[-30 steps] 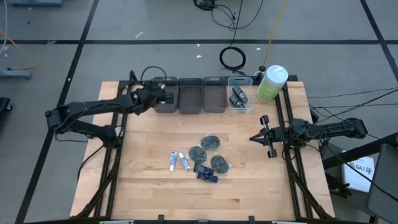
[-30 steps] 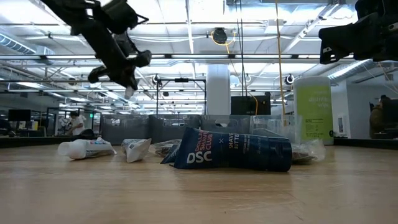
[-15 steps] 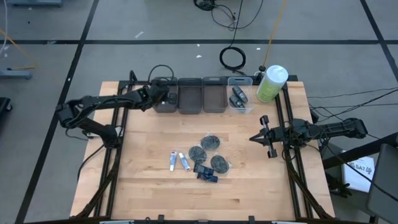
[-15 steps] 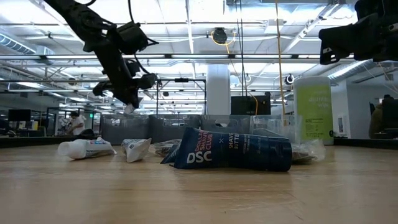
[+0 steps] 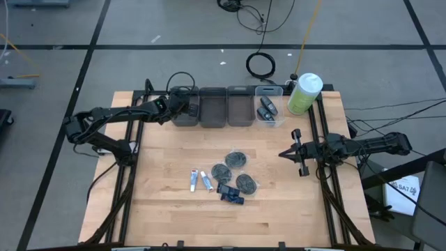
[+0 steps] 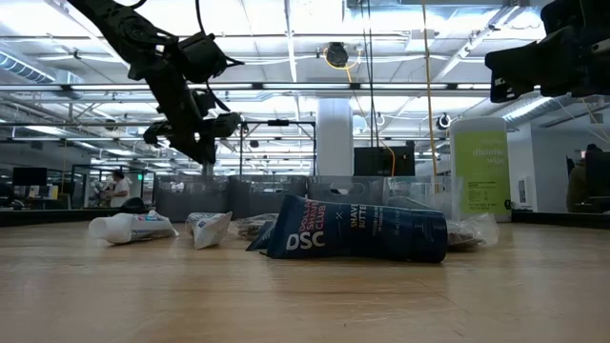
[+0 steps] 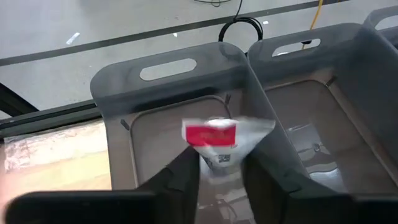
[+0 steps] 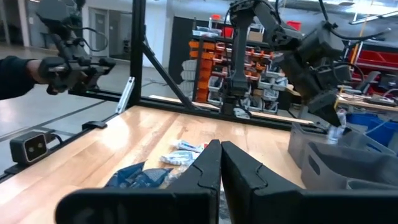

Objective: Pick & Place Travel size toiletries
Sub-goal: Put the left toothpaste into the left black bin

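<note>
My left gripper [image 5: 182, 108] hangs over the leftmost grey bin [image 7: 124, 99] at the table's far edge. Its fingers [image 7: 186, 174] stand apart. A small white tube with a red label [image 7: 214, 138] shows blurred between them, over the bin's floor. My right gripper [image 5: 287, 154] is shut and empty, above the table at its right side. On the table's middle lie two white-and-blue tubes [image 5: 200, 180], three dark round discs [image 5: 237, 160] and dark blue packets [image 5: 230, 193]. Dark oval pieces lie in the clear bin [image 5: 266, 109]. My left gripper's fingers stand on either side of the white tube's narrow end [image 7: 219, 163], pointing down into the bin. I cannot tell whether they touch it; the tube is blurred and its wide crimped end [image 7: 211, 127] points away from the fingers.
Two more grey bins [image 5: 212, 108] [image 5: 240, 106] stand in the far row. A big green bottle with a white cap [image 5: 304, 93] stands at the far right corner. Bare wood lies at the table's near side and left side.
My left gripper has gone toward the table's right edge and down, and now stands over the leftmost bin. The tube's white end, which hung below the gripper in the low view, no longer shows there. My right arm has kept still.
</note>
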